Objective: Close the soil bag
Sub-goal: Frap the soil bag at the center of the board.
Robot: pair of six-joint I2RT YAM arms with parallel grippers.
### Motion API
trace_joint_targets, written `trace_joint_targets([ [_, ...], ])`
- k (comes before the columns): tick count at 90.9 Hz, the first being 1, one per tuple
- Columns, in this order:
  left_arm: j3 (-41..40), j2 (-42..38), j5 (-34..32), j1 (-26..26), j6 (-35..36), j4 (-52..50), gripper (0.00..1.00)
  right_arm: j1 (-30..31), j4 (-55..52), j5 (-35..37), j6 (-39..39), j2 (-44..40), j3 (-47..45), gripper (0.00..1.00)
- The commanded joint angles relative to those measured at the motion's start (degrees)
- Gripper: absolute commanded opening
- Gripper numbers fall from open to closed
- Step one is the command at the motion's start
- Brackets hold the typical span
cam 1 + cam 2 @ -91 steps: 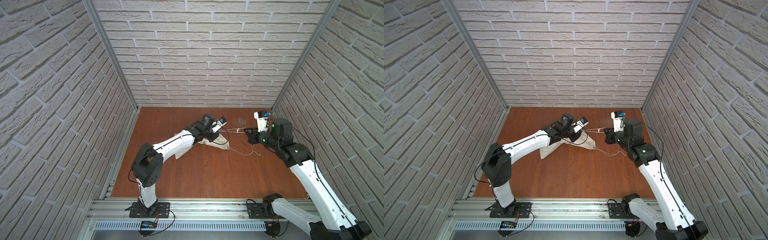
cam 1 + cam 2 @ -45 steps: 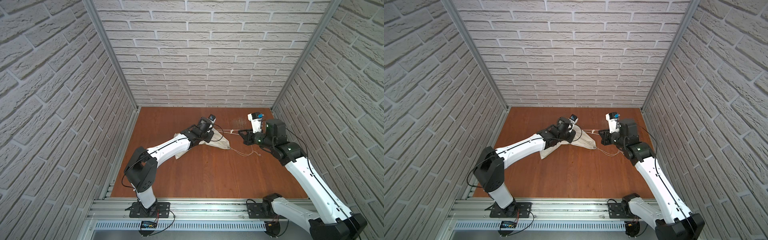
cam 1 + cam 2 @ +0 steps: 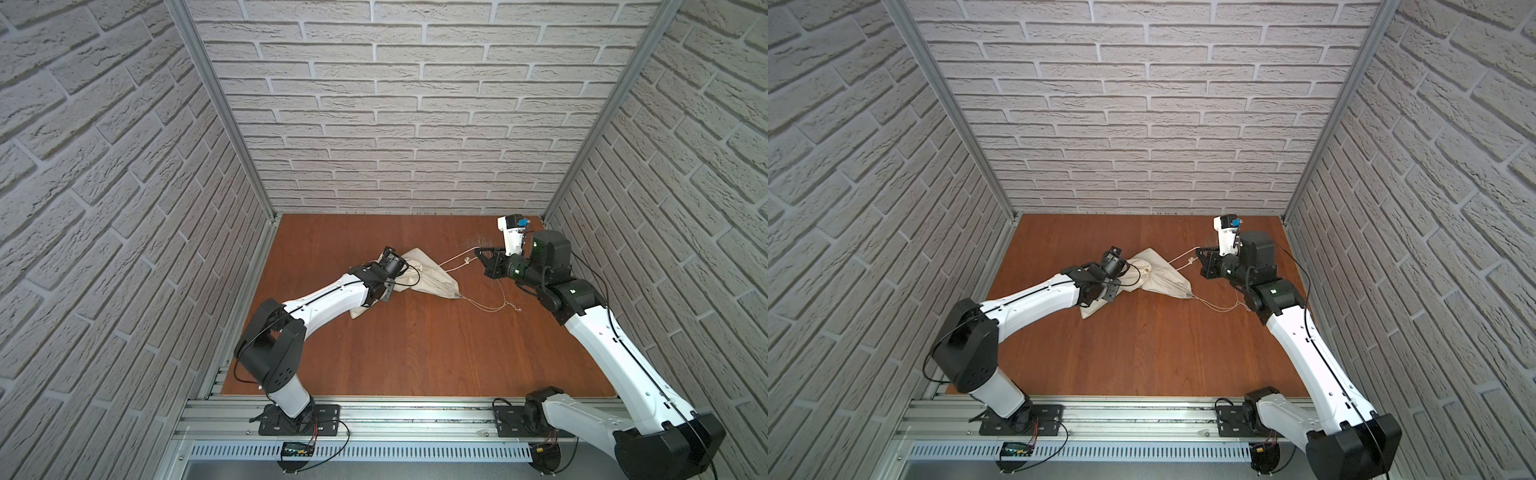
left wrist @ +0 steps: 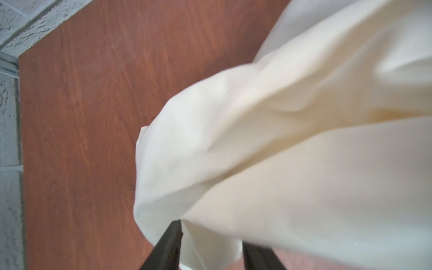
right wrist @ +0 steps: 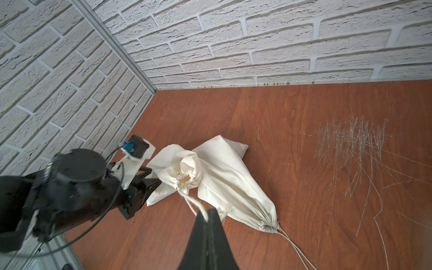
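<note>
The soil bag [image 5: 168, 163] is a cream cloth sack lying crumpled on the wooden table, and one corner [image 3: 1089, 311] pokes out under my left arm. Its mouth [image 5: 185, 180] is gathered into a tight pucker. A cream drawstring cord [image 3: 457, 257] with a knot runs from that mouth to my right gripper [image 5: 208, 213], which is shut on it, also seen from above [image 3: 480, 251]. My left gripper [image 4: 211, 236] sits low at the bag's other side [image 5: 155, 180], jaws apart, with a loose fold of the cloth between them.
A second, flatter cream sack [image 5: 229, 182] lies across the soil bag, with a cinched end [image 3: 456, 294]. Its thin cords [image 3: 494, 307] trail over the table towards my right arm. Scratches [image 5: 350, 140] mark the wood near the back brick wall. Brick walls close three sides.
My left gripper has come down and back to the left, and its jaws have opened. The right gripper stays shut on the cord.
</note>
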Motion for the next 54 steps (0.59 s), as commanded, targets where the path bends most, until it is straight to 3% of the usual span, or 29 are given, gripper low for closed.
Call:
trace_joint_targets([
  [1,2.24,-4.70,5.43,-2.06,5.80,6.19,0.58,-0.19,2.27,1.39,0.00,0.06,1.72,0.03],
  [23,7.98,-3.75,18.52,-2.52,16.77,9.91,0.81,-0.10,0.61,2.79,-0.67,-0.97,1.89,0.03],
  [39,12.07,-0.04,30.05,-2.49,24.30,9.07,0.84,-0.10,-0.18,3.07,-0.68,-1.87,2.63,0.03],
  [54,15.84,3.81,31.33,-3.45,27.43,7.27,0.80,-0.10,-1.07,3.64,-0.99,-3.10,2.72,0.03],
])
